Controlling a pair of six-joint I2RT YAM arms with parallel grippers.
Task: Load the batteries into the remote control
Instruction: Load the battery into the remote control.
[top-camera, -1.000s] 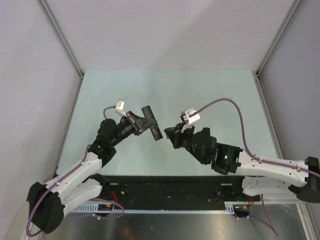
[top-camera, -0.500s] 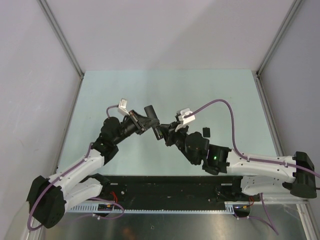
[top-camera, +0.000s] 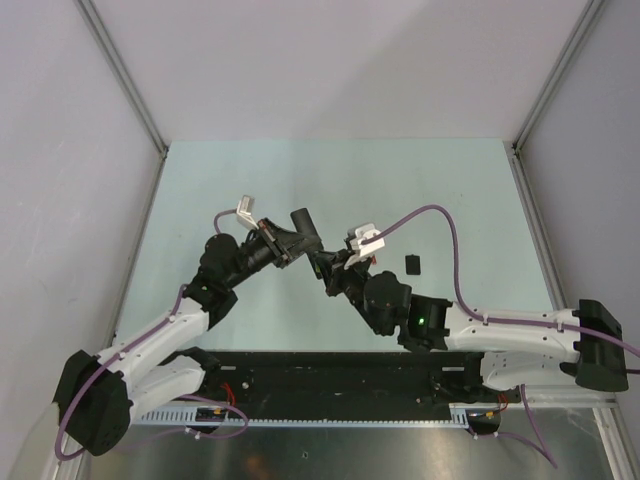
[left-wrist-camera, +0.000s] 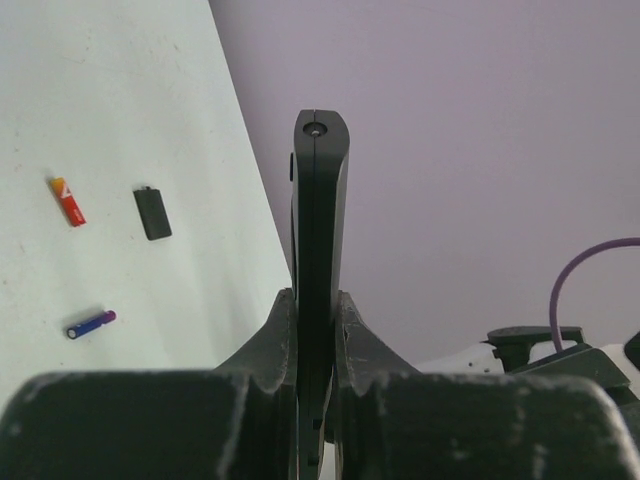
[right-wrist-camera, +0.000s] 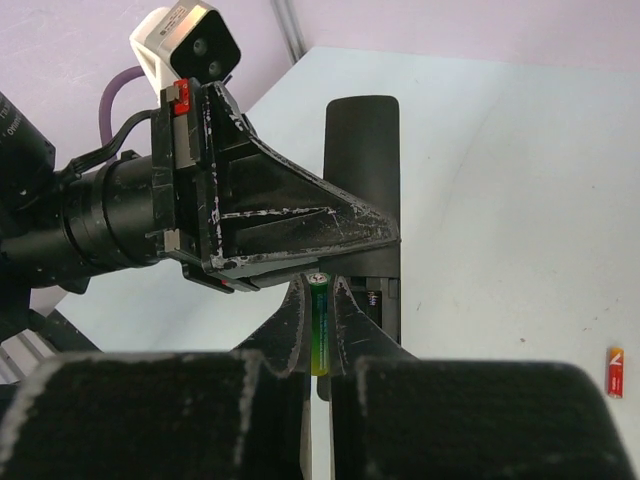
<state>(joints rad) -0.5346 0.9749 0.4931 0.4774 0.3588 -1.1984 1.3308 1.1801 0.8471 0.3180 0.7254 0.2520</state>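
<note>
My left gripper (left-wrist-camera: 315, 300) is shut on the remote control (left-wrist-camera: 320, 190), a slim black bar held edge-on above the table. From above, the remote control (top-camera: 302, 225) sticks out of the left gripper (top-camera: 296, 243) at mid-table. My right gripper (right-wrist-camera: 319, 287) is shut on a green battery (right-wrist-camera: 319, 330), whose tip sits just at the open recess in the remote control's (right-wrist-camera: 365, 170) back. A red battery (left-wrist-camera: 68, 200) and a blue-purple battery (left-wrist-camera: 90, 324) lie on the table. In the top view the right gripper (top-camera: 333, 268) is close against the remote.
A small black battery cover (top-camera: 414, 264) lies on the pale green table (top-camera: 250, 170), right of the grippers. The red battery (right-wrist-camera: 615, 372) lies at the far right of the right wrist view. Grey walls enclose the table on three sides.
My right arm has moved left with the green battery, up to the remote, uncovering the black cover on the table. The left arm has shifted the remote only slightly.
</note>
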